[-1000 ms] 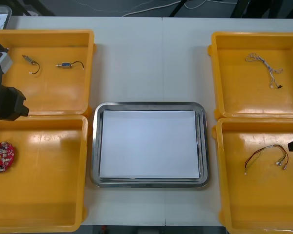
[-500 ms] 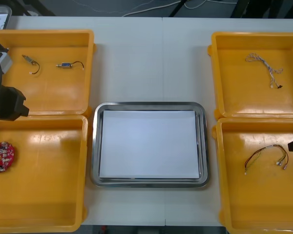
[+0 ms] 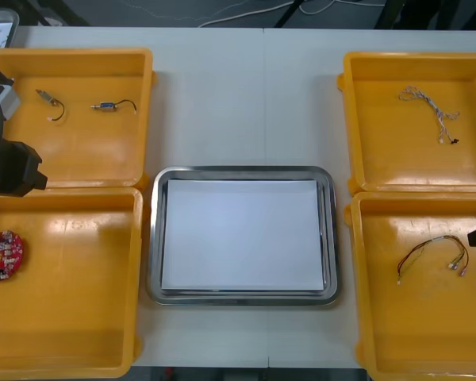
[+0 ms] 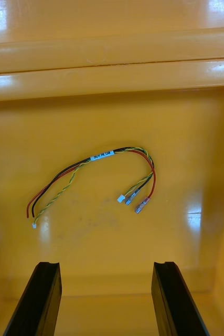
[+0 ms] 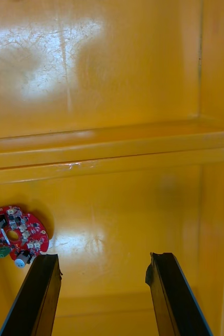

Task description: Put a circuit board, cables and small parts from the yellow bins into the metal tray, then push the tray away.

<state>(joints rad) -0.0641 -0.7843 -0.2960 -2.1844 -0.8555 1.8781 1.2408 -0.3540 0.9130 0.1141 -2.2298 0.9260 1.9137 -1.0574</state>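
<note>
Light table (image 3: 246,95); a white cord (image 3: 243,14) on the dark floor (image 3: 103,9) beyond it

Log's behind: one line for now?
left gripper open, board close by | right gripper open, cable ahead | tray white inside

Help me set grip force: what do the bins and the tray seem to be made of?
Bins: likely moulded plastic, glossy yellow, judging by soft glare and rounded rims. Tray: metal, probably steel; its polished rim shows mirror-like streaks. Inside is matt white, perhaps paper or coating.
</note>
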